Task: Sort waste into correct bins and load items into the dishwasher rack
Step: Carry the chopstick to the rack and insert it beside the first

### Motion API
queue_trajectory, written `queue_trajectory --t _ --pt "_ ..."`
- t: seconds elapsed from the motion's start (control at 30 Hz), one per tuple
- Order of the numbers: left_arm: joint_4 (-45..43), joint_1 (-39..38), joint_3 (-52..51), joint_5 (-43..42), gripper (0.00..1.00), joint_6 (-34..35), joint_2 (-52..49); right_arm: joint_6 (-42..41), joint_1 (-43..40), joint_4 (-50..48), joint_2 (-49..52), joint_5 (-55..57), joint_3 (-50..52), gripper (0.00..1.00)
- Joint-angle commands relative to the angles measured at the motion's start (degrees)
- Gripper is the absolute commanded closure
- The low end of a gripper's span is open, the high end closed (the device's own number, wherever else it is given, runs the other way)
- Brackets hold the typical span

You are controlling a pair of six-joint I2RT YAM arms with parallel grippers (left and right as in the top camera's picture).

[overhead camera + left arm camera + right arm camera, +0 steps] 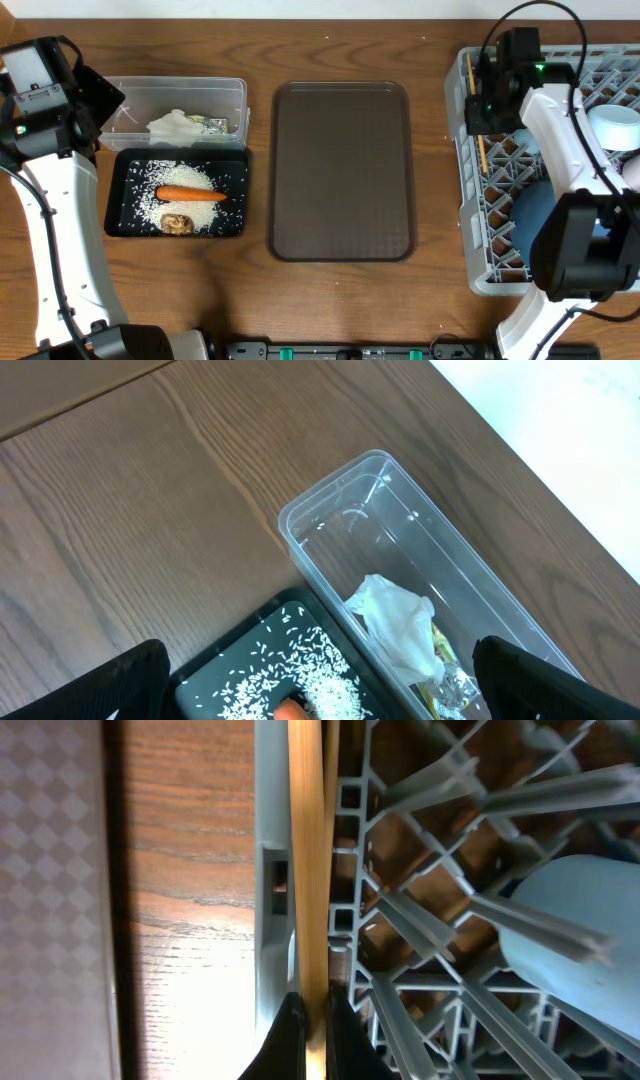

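My right gripper is shut on the wooden chopsticks, which stand just inside the left wall of the grey dishwasher rack. From overhead, that gripper hovers at the rack's left edge with the chopsticks below it. The black tray holds rice, a carrot and a brown lump. Tissue and a wrapper lie in the clear tub. My left gripper hangs open and empty above both bins.
A brown serving tray lies between the bins and the rack. Inside the rack sit a dark-blue plate, a pale cup and a pale blue dish. Bare wood runs along the front.
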State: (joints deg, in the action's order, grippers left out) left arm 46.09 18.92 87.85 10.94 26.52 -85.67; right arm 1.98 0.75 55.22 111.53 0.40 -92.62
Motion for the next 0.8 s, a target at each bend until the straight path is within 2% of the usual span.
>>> queue_trajectory --t 0.0,0.03,0.07,0.17,0.23,0.37,0.6,0.67,0.73,0.77 --pt "0.1 0.0 0.3 1.1 0.02 -1.0 -0.3 0.8 -0.3 0.0 1.0 -0.3 -0.3 0.99" --pt "0.1 0.0 0.3 1.1 0.02 -1.0 -0.3 0.6 -0.2 0.0 1.1 -0.3 -0.3 0.97" --pt "0.1 0.0 0.3 1.1 0.02 -1.0 -0.3 0.6 -0.2 0.1 1.1 -0.3 -0.3 0.91" --pt "0.1 0.0 0.3 1.1 0.02 -1.0 -0.3 0.2 -0.2 0.0 1.0 -0.2 -0.3 0.61" --pt "0.1 0.0 0.3 1.1 0.02 -1.0 -0.3 0.2 -0.2 0.1 0.8 -0.3 -0.3 0.48" --pt "0.1 0.0 0.3 1.1 0.02 -1.0 -0.3 -0.8 -0.2 0.6 -0.8 -0.2 -0.3 0.40" --pt "0.1 0.0 0.3 1.1 0.02 -1.0 -0.3 -4.2 -0.2 0.6 -9.2 -0.2 -0.4 0.32" --pt "0.1 0.0 0.3 1.1 0.02 -1.0 -0.3 -6.1 -0.2 1.0 -12.2 -0.2 -0.4 0.22" --pt "0.1 0.0 0.3 1.1 0.02 -1.0 -0.3 -9.1 -0.3 1.7 -15.8 -0.2 -0.4 0.06" --pt "0.1 0.0 0.3 1.1 0.02 -1.0 -0.3 -10.4 -0.3 2.2 -17.3 -0.2 -0.4 0.01"
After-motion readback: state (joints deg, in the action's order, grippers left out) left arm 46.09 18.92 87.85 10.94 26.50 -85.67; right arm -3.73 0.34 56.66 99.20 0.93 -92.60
